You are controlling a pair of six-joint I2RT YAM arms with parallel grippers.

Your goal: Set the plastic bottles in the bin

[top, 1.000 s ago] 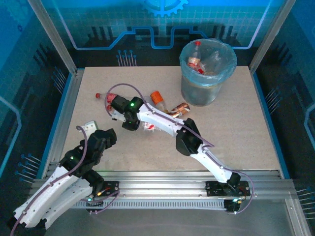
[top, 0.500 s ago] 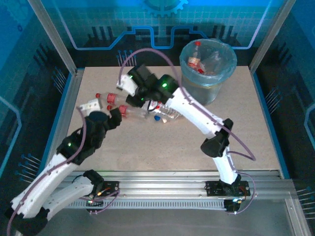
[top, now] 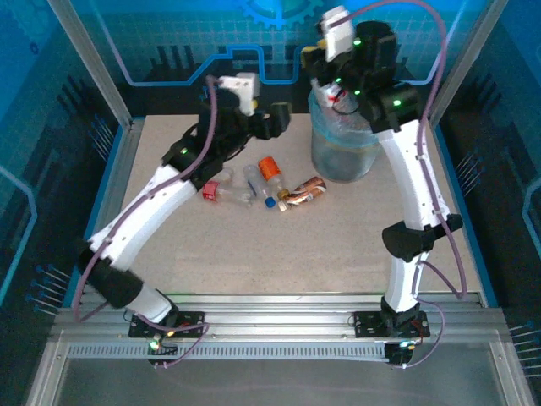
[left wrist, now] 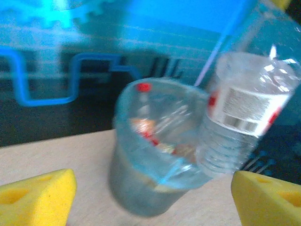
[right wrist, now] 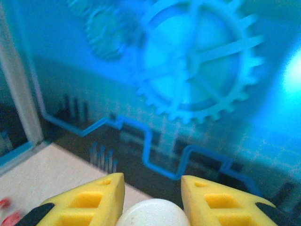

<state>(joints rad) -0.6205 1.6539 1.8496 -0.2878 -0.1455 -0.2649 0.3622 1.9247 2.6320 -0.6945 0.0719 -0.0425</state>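
My right gripper (top: 319,66) hangs high over the bin (top: 340,159), shut on a clear bottle (top: 337,99). Its white cap (right wrist: 153,214) sits between the yellow fingers (right wrist: 94,202). In the left wrist view the same bottle (left wrist: 244,117), with a white and red label, dangles above the bin's blue-lined rim (left wrist: 141,136); other bottles lie inside. My left gripper (top: 269,123) is open and empty, stretched out left of the bin above the table. Loose bottles lie on the table: a red-capped one (top: 215,191), an orange-labelled one (top: 269,167), a blue-capped one (top: 269,201) and a crumpled copper-labelled one (top: 304,193).
The beige table (top: 380,245) is fenced by metal posts and blue panels (top: 169,42) at the back and sides. The left arm's forearm (top: 152,211) runs diagonally across the table's left half, just beside the loose bottles.
The right arm has risen from the pile up over the bin, carrying a bottle. The left arm has swung from the near left out towards the bin, its jaws staying apart.
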